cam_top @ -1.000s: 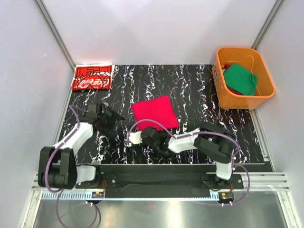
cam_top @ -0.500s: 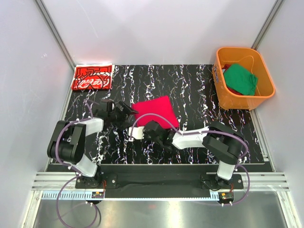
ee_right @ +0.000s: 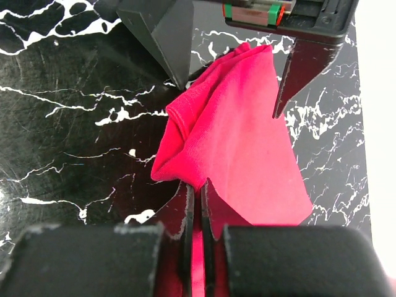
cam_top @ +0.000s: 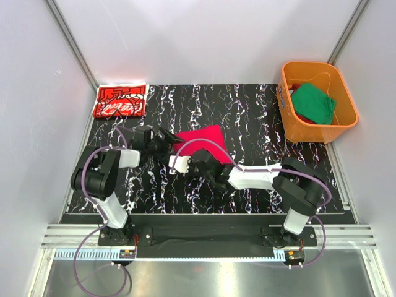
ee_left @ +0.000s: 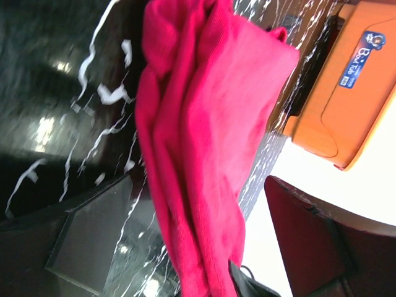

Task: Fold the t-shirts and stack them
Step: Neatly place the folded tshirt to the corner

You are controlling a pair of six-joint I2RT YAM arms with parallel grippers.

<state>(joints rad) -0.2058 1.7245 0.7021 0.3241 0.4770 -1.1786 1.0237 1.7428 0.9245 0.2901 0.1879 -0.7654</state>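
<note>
The plain crimson-red t-shirt (cam_top: 207, 137) lies folded mid-mat, its near-left part bunched. My right gripper (cam_top: 201, 166) is shut on its near edge; the wrist view shows the fingertips (ee_right: 189, 197) pinching red cloth (ee_right: 235, 142). My left gripper (cam_top: 166, 141) is open at the shirt's left corner, its fingers (ee_right: 164, 37) straddling the cloth. In the left wrist view the shirt (ee_left: 204, 124) hangs between the spread jaws (ee_left: 198, 247). The red t-shirt with white print (cam_top: 120, 100) lies folded at the far left corner. The green t-shirt (cam_top: 314, 104) sits in the tub.
The orange tub (cam_top: 318, 65) stands at the far right of the black marbled mat (cam_top: 247, 117); it also shows in the left wrist view (ee_left: 346, 93). White walls close in on both sides and behind.
My left arm has swung right to the crimson shirt's left corner. My right gripper, already shut on the shirt's near edge, has lifted it, bunching the cloth.
</note>
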